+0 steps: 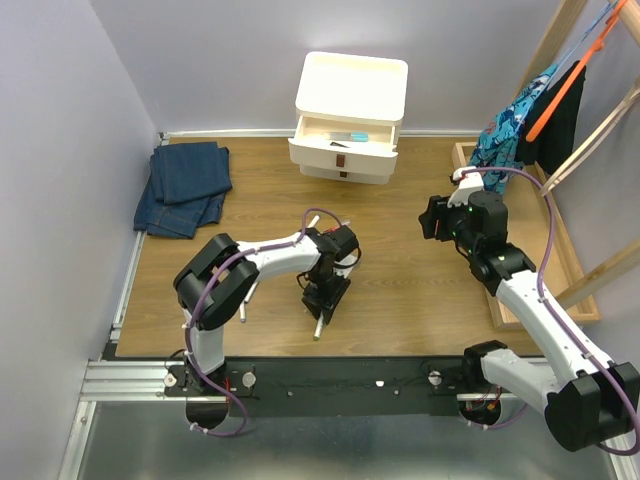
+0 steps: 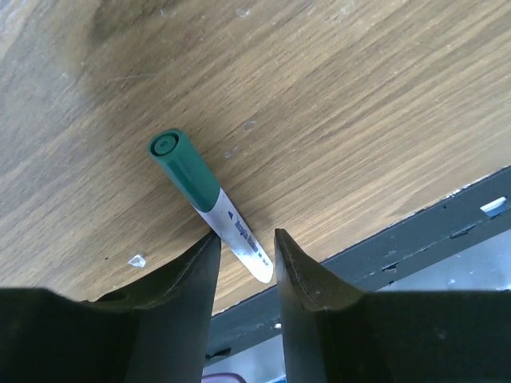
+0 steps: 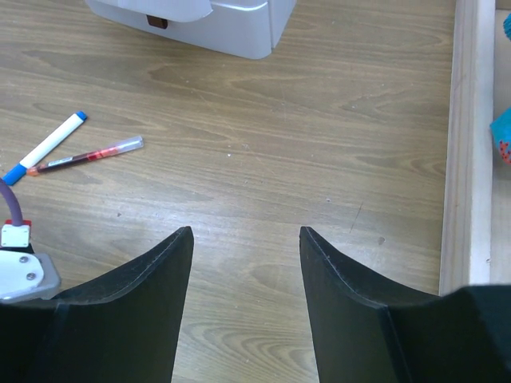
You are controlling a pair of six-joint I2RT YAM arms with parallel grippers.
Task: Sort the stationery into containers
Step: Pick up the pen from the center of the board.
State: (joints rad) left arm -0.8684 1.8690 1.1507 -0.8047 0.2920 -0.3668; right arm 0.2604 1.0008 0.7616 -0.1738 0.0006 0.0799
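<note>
We've got the left gripper [image 2: 246,254] closing around the white tail of the green-capped marker [image 2: 209,202], its long axis running slantwise between the fingertips on the table [image 2: 335,96], while the right gripper [image 3: 246,239] hangs open, well apart.

robot test cell staged as a home corner. enclosed by plain pale lilac walls [image 1: 70,130] on left and back. wood-grain table [image 1: 400,300] edged at near side by black rail [image 1: 330,378] and aluminium extrusion [image 1: 130,378], both arm bases bolted there. household props on top: cream three-drawer cabinet [image 1: 350,100], folded blue jeans [image 1: 185,187], wooden clothes rack [image 1: 585,150] with hanging garments [image 1: 520,125] at right. loose pens [image 3: 68,152] on table.
</note>
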